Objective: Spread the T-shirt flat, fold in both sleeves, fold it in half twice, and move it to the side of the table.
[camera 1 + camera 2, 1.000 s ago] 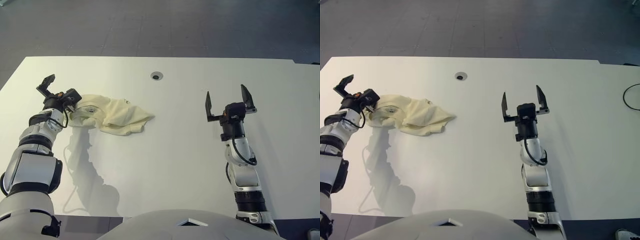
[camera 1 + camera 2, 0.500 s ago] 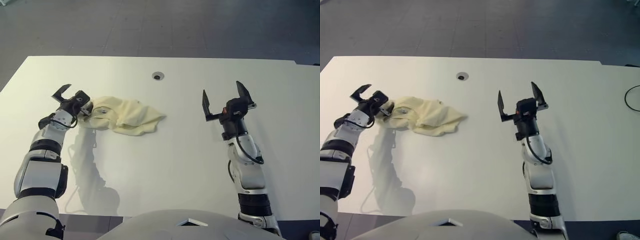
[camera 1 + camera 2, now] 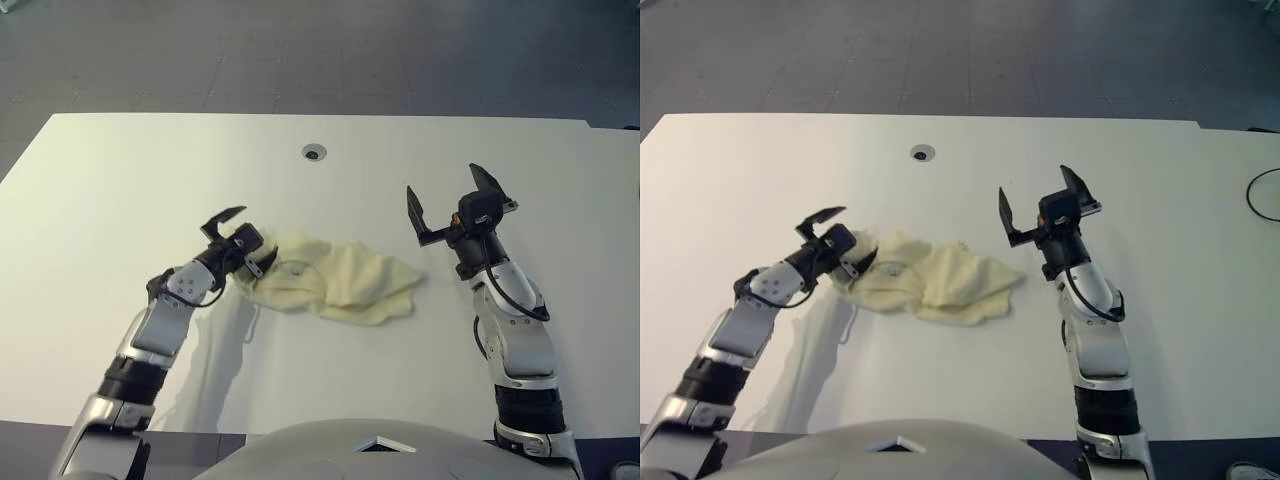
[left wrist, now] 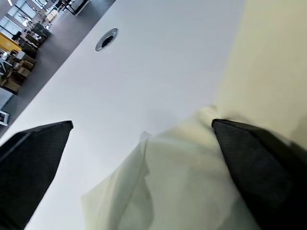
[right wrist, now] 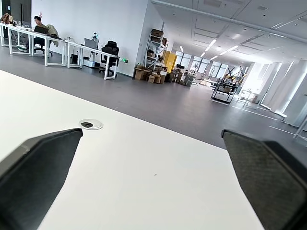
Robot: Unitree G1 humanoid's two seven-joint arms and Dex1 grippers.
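Note:
The cream T-shirt (image 3: pixel 340 282) lies crumpled in a heap near the middle of the white table (image 3: pixel 150 170). My left gripper (image 3: pixel 250 238) is at the heap's left end, open, with one finger raised and the other down against the cloth. In the left wrist view the left gripper (image 4: pixel 143 123) has its fingers spread wide, and the T-shirt (image 4: pixel 192 182) bunches between and beyond them. My right gripper (image 3: pixel 441 180) hovers open above the table just right of the heap, holding nothing; the right wrist view shows the right gripper (image 5: pixel 152 131) over bare tabletop.
A round cable hole (image 3: pixel 313 152) sits in the table toward the far edge. A black cable loop (image 3: pixel 1262 195) lies at the right edge. Bare tabletop surrounds the heap on all sides.
My left gripper has swept right and toward the near edge, dragging the T-shirt from the table's left part to its middle. The right gripper has shifted only slightly and stays open.

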